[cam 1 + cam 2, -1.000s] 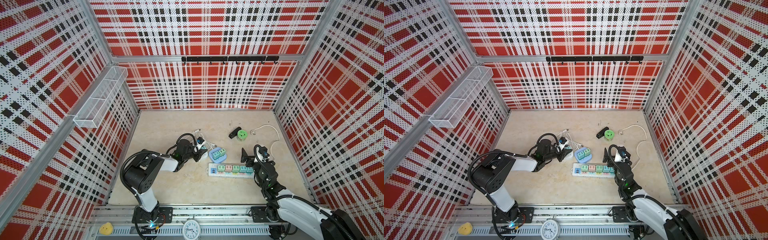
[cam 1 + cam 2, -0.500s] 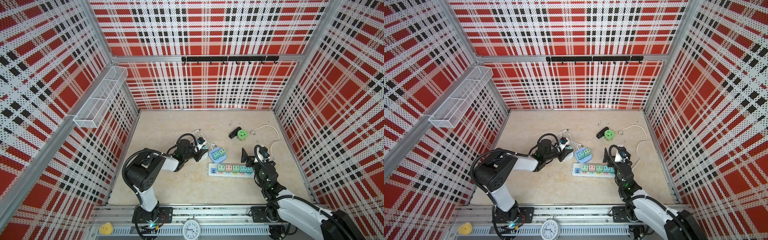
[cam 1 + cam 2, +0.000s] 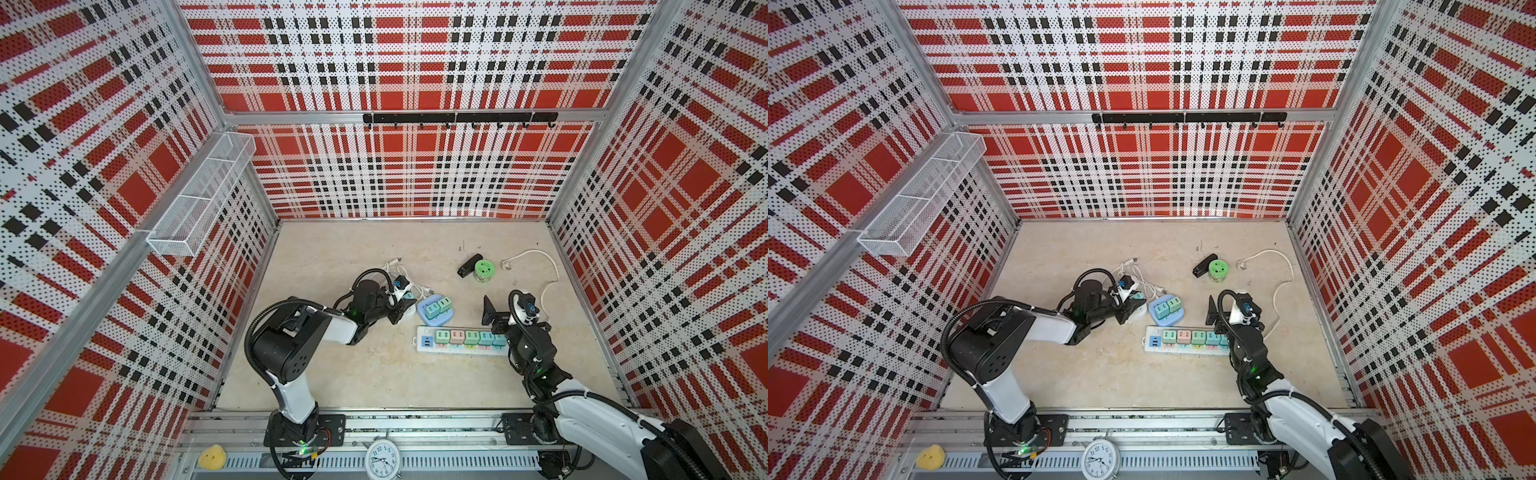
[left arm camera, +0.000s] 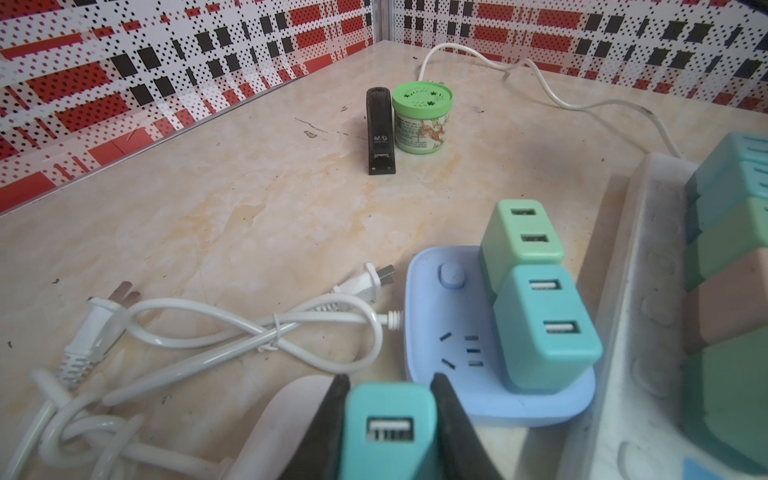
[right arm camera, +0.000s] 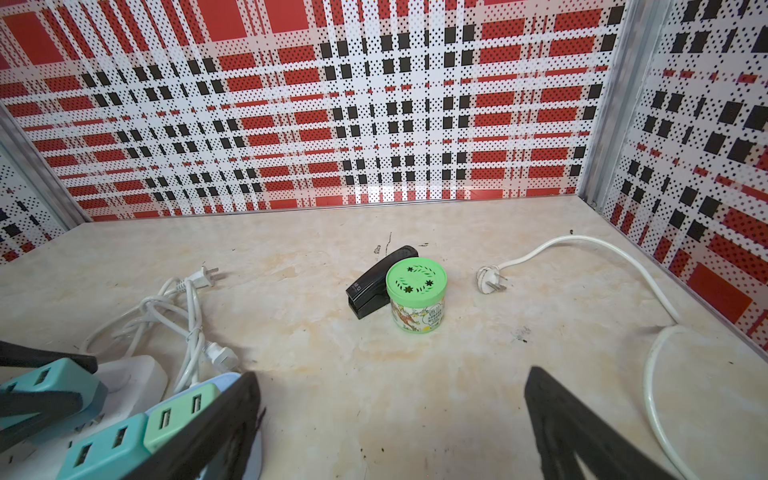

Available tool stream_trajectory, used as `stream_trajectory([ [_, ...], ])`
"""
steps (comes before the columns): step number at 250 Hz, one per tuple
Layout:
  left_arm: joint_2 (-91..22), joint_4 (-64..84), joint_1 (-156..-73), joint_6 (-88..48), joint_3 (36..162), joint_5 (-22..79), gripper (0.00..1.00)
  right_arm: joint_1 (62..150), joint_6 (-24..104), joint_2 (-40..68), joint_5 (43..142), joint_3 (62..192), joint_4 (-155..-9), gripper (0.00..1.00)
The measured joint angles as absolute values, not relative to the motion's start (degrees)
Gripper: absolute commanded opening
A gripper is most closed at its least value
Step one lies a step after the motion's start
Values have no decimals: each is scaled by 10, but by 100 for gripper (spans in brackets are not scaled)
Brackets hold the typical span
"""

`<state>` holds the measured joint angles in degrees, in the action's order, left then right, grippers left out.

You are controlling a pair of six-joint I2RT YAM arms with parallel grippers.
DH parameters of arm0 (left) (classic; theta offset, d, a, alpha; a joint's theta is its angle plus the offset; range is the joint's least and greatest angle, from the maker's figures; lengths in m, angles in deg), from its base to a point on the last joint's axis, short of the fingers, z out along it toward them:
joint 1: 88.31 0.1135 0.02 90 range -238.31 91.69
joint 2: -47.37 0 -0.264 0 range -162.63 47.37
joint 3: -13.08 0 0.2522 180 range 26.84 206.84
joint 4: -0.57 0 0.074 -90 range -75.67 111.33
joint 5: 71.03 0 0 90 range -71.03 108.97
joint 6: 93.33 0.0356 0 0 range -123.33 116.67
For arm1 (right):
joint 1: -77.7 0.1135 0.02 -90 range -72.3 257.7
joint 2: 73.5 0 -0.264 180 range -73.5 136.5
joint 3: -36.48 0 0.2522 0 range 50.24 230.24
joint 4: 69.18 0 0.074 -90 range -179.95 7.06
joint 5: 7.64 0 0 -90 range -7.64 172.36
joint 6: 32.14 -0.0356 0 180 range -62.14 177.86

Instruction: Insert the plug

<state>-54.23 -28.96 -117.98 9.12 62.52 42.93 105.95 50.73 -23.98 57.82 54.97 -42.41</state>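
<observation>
On my desk the long power strip lies crosswise, right of centre, with a row of adapters seated along it. Just behind its left end sits the oval socket base, carrying two adapters side by side. Left of that base, my left jaws pinch a single adapter above a second base; whether they touch I cannot tell. The cord bundle lies behind them. Further back, the stapler touches the jar on its left, and the strip's plug lies to the jar's right. My right jaws stand wide over the strip's right end.
</observation>
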Motion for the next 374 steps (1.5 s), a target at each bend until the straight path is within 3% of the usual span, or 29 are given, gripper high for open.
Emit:
stream_trajectory([
  [75,-542,-372,-1180,73,579,390,0,1060,507,-240,579,550,-424,100],
  [183,-543,-389,-1186,92,568,411,0,1060,507,-240,579,549,-424,100],
  [274,-550,-372,-1244,114,546,421,0,1060,507,-253,581,540,-424,100],
  [312,-522,-338,-1221,87,537,438,0,1061,486,-275,620,558,-478,84],
  [349,-391,-287,-1190,58,533,442,0,1155,458,-248,611,669,-574,82],
  [374,-287,-231,-1184,46,550,438,0,1261,449,-174,585,771,-603,74],
])
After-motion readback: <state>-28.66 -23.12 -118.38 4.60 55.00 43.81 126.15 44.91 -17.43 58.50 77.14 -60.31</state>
